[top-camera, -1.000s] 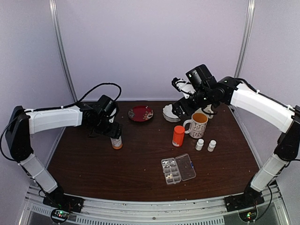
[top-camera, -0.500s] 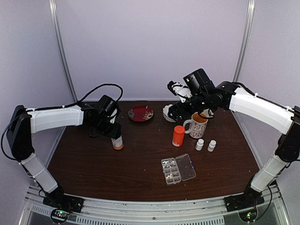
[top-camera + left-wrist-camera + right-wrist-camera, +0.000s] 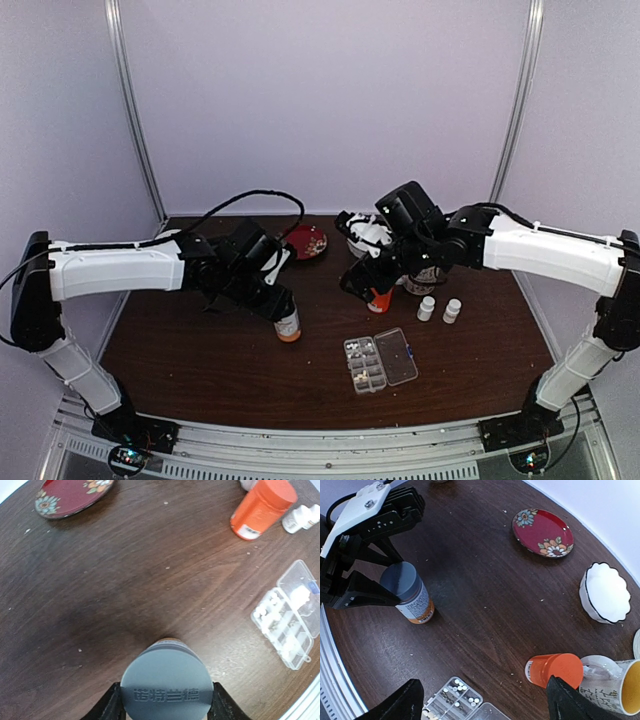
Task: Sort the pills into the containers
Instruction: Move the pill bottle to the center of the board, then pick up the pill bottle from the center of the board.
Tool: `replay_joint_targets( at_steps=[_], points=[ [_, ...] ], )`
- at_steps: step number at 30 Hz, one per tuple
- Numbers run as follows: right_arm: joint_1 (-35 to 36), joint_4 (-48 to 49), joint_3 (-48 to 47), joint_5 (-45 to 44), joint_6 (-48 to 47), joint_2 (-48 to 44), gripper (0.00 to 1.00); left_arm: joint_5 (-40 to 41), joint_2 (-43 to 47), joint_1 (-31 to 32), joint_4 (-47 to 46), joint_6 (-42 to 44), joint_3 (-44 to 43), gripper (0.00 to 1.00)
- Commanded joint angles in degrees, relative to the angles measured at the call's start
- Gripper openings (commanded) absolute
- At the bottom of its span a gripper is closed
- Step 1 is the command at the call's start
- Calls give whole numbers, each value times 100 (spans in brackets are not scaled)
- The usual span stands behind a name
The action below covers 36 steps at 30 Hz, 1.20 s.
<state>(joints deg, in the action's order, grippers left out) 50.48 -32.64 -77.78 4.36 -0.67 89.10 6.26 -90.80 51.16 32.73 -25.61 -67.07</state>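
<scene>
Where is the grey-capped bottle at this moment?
In the top view, the grey-capped bottle is left of centre, its cap in the left gripper, with the red plate behind it and the pill box to its right.

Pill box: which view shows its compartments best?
Left wrist: the pill box sits close, white pills visible in its compartments. Right wrist crops it at the bottom edge; top external shows it whole but small.

Dark wood-grain table (image 3: 100,580), clear plastic pill box (image 3: 292,617), glossy red plate (image 3: 543,532), seemingly matt grey cap (image 3: 166,692).
</scene>
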Motion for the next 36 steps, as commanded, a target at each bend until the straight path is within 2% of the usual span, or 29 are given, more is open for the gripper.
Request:
replay_joint_targets(
  at_steps=[1,10,11,13,16,20,28,32,36],
  points=[
    [157,384,226,145,12,-226,88,37,234,184,-857,-115,289,39],
    [372,977,1048,310,196,-492,87,240,265,407,-1524,-67,804,44],
    [379,980,1069,304,249,-490,87,224,262,404,-1538,-67,809,47],
    [399,988,1100,291,276,-496,87,148,261,407,-1572,-53,809,65],
    [431,1072,1171,293,303,-503,87,71,309,409,-1647,-62,862,83],
    [479,1155,1160,315,321,-448,87,51,555,412,-1794,-101,1051,97],
    [621,1175,848,308,418,-182,85,304,1293,293,-1890,-243,1608,97],
    [793,1197,625,324,451,120,85,260,1840,-44,-1904,-362,1999,95],
    [944,1056,136,213,603,608,85,-32,2220,-636,-1892,-565,2387,94]
  ],
)
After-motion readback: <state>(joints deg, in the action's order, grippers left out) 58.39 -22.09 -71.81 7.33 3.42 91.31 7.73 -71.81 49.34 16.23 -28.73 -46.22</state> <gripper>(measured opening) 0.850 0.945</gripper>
